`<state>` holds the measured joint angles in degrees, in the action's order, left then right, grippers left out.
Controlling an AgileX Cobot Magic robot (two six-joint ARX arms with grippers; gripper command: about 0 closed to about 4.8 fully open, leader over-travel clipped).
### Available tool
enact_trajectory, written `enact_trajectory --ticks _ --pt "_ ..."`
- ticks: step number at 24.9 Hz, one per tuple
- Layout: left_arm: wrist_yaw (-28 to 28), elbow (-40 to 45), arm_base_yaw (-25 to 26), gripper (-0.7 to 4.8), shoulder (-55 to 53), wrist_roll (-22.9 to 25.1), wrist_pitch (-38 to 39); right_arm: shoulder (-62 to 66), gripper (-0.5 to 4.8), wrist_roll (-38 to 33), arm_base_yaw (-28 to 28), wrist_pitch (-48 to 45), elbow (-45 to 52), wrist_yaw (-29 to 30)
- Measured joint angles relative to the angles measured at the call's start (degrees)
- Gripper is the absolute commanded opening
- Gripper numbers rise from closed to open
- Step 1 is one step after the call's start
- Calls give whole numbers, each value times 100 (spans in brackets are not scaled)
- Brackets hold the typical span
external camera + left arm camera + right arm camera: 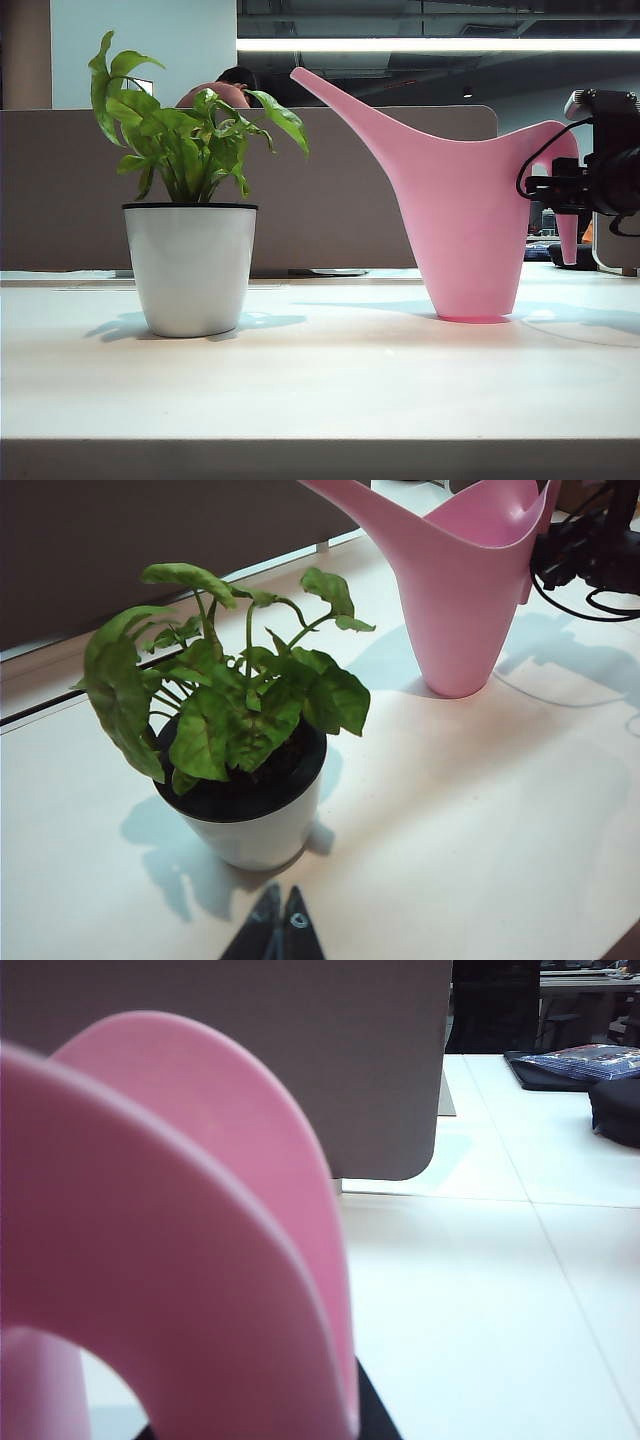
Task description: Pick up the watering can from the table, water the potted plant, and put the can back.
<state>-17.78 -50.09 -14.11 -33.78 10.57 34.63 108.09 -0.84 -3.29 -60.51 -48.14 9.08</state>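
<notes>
Bench (320, 390) carrying watering can (470, 220) upright toward right edge, potted plant (190, 265) toward left; right gripper (585, 185) at can's handle, grip impossible to tell; left gripper (275, 930) pinched shut, empty, beside pot; best centred on handle before lifting.

Even, fairly bright indoor light; a ceiling strip lamp (440, 45) burns out to white in the exterior view. The potted plant (190, 200) and the watering can (470, 210) throw soft, faint bluish shadows on the pale bench (320, 380), spreading to both sides. In the left wrist view the pot's shadow falls mostly to the left. In the right wrist view the can's handle (190, 1250) fills the foreground, heavily out of focus, while the background stays sharper.
</notes>
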Motion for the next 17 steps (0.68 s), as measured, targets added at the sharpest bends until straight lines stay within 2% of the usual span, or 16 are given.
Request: enact_trajectory --ticks 1,5,7,8,14,17 --pt "0 0 0 -5 0 0 0 7 118 -13 -2 -2 4 -2" --pt "0 0 2 -5 0 0 0 4 139 -44 -2 -11 83 0" --pt "0 0 0 -5 0 0 0 4 212 -44 -2 4 83 2" --pt "0 0 0 -5 0 0 0 4 233 -39 -2 37 85 -2" --pt "0 0 0 -5 2 0 0 -9 236 -68 -2 291 94 17" --pt "0 0 0 -5 2 0 0 -258 280 -66 -2 573 214 103"
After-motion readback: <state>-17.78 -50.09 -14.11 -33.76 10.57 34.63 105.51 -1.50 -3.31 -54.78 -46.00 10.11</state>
